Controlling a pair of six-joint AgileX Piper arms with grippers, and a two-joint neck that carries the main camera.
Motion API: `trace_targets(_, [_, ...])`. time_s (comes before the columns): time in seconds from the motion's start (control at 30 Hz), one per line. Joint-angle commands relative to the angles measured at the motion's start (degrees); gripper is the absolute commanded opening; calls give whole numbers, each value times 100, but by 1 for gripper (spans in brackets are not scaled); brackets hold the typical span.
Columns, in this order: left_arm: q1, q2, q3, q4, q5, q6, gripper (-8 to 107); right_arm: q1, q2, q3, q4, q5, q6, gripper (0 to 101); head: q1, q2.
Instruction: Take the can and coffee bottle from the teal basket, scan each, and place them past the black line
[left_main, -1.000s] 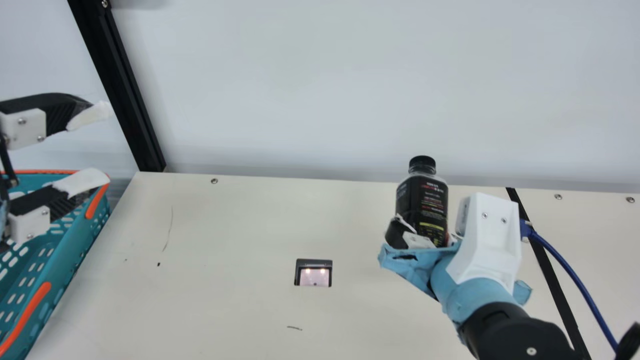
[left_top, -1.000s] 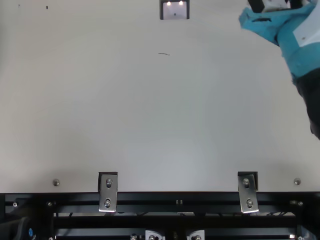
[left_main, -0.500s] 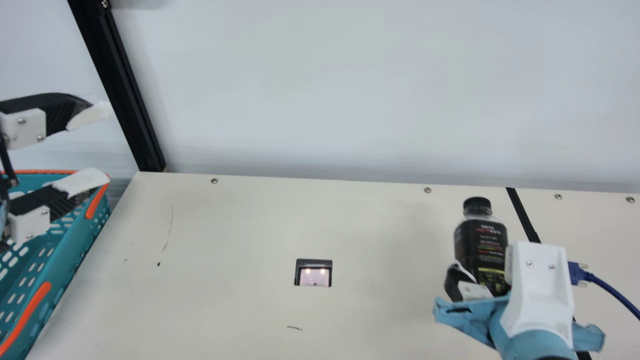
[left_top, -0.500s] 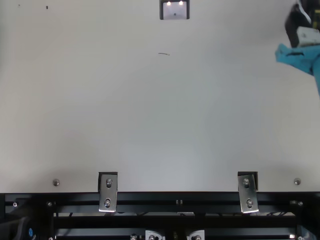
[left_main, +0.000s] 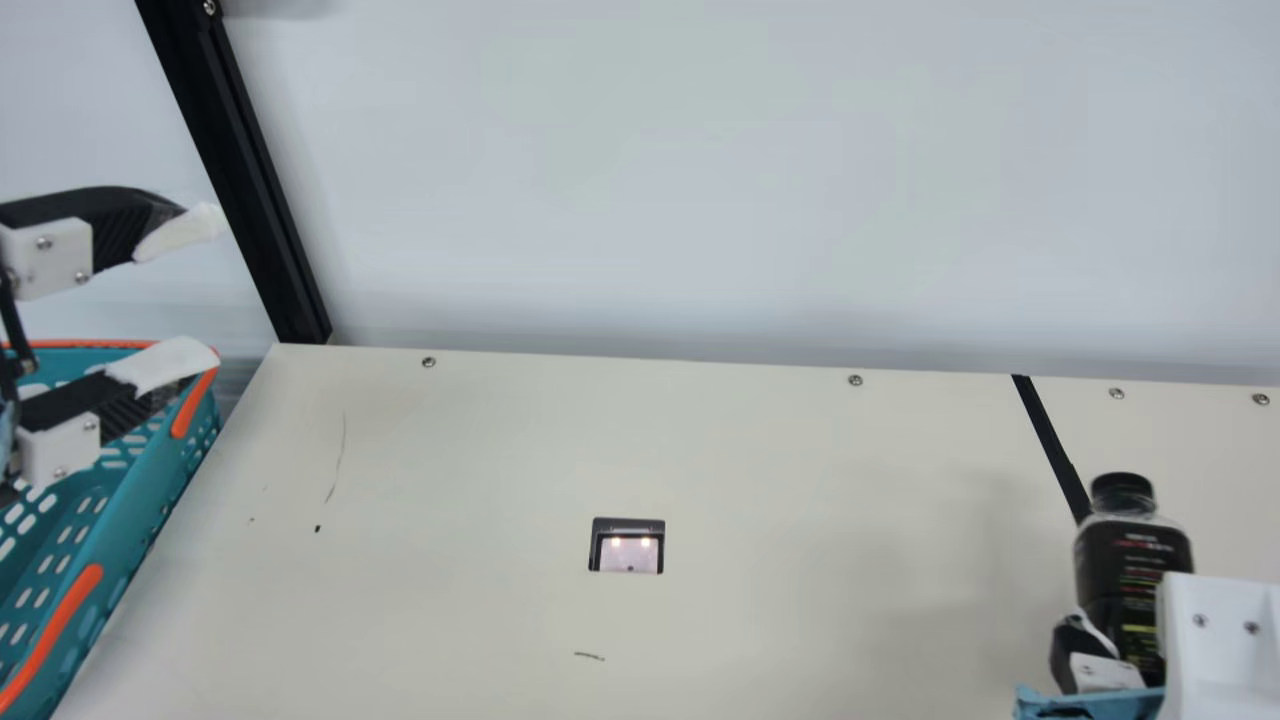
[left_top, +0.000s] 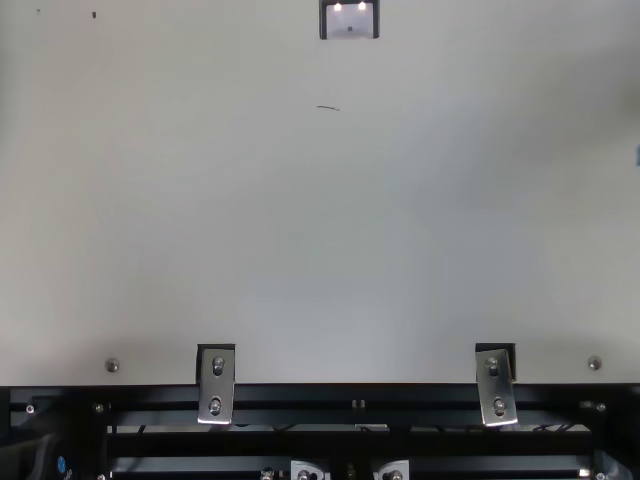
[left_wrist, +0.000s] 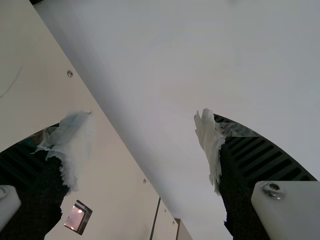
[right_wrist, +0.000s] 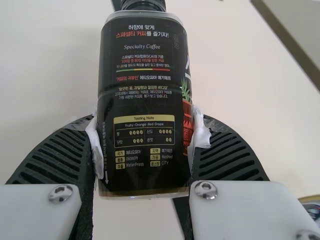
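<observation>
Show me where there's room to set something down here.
Bare table lies between teal basket and scanner, and between scanner and black line. It is crowded near that line, where the right fingers hold the coffee bottle, and at the basket, where the left fingers hang.

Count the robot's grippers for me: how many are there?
2. The left gripper is open at the main view's far left, near the teal basket. The right gripper is at its lower right, holding the coffee bottle.
</observation>
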Motion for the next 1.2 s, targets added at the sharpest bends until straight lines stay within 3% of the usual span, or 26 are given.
trace_targets(0.0, [0,0,0,0,0,0,90,-149,-58,43,-10,-15,-104,0,-190,-19])
trace_targets(0.23, [0,0,0,0,0,0,90,-623,-195,127,13,4,-432,0,-190,-19])
trace_targets(0.4, [0,0,0,0,0,0,90,-1113,-200,145,-62,216,-549,0,-190,-19])
trace_targets(0.87, [0,0,0,0,0,0,90,-2644,96,-26,-1022,888,-414,0,-190,-19])
trace_targets(0.9, [0,0,0,0,0,0,90,-2719,111,-37,-1098,917,-399,18,-190,-19])
trace_targets(0.93, [0,0,0,0,0,0,90,-2767,113,-42,-1167,944,-386,101,-190,-19])
trace_targets(1.17, [0,0,0,0,0,0,90,-2929,63,-31,-1501,1024,-300,101,-203,-309])
